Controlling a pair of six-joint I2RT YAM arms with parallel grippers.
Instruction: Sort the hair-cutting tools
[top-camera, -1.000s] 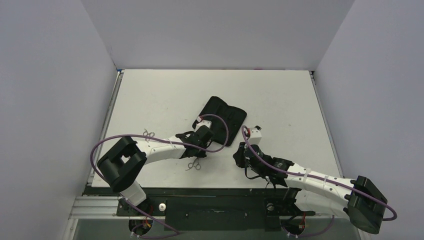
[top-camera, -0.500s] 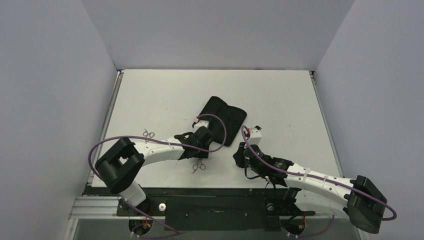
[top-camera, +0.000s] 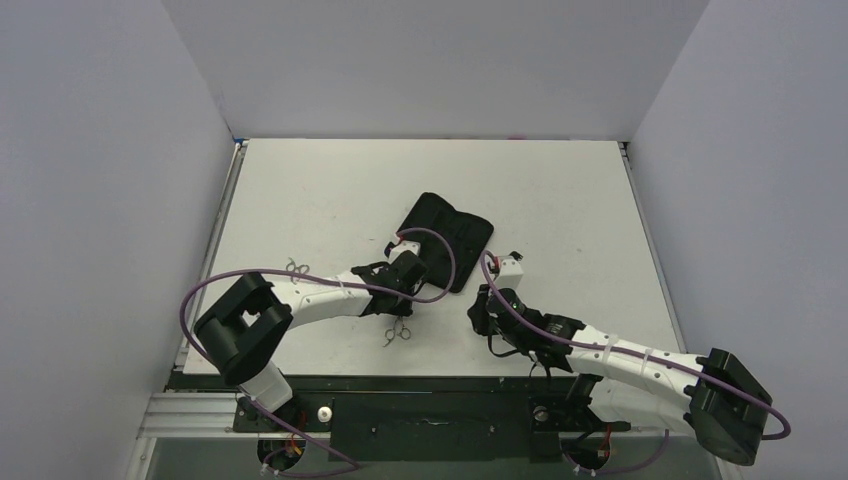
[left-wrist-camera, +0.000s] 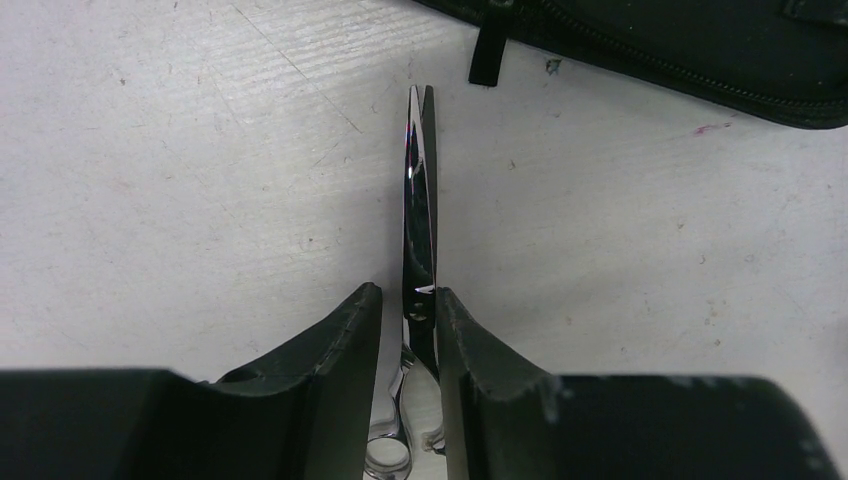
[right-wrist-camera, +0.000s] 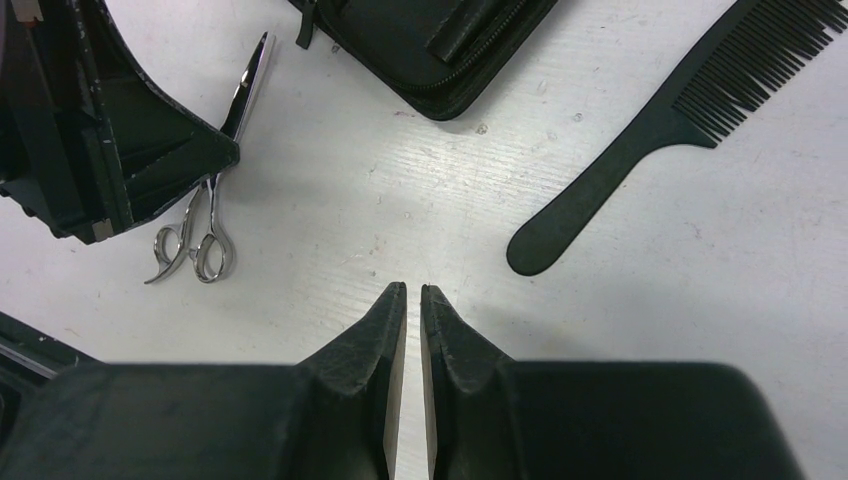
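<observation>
A small pair of silver scissors lies flat on the white table, its blades pointing at the black zip case. My left gripper straddles the scissors at the pivot, jaws narrowly open. The right finger touches the scissors, and a sliver of table shows by the left finger. The finger rings stick out behind the gripper in the top view. My right gripper is shut and empty, low over bare table. The black comb lies ahead and to its right. The scissors also show in the right wrist view.
A second pair of silver scissors lies near the table's left edge. The zip case lies mid-table, just beyond the left gripper. The right arm reaches in from the near right, and grey walls enclose the table.
The scissors' rings have shifted slightly to the right since one second ago. The right arm has barely moved.
</observation>
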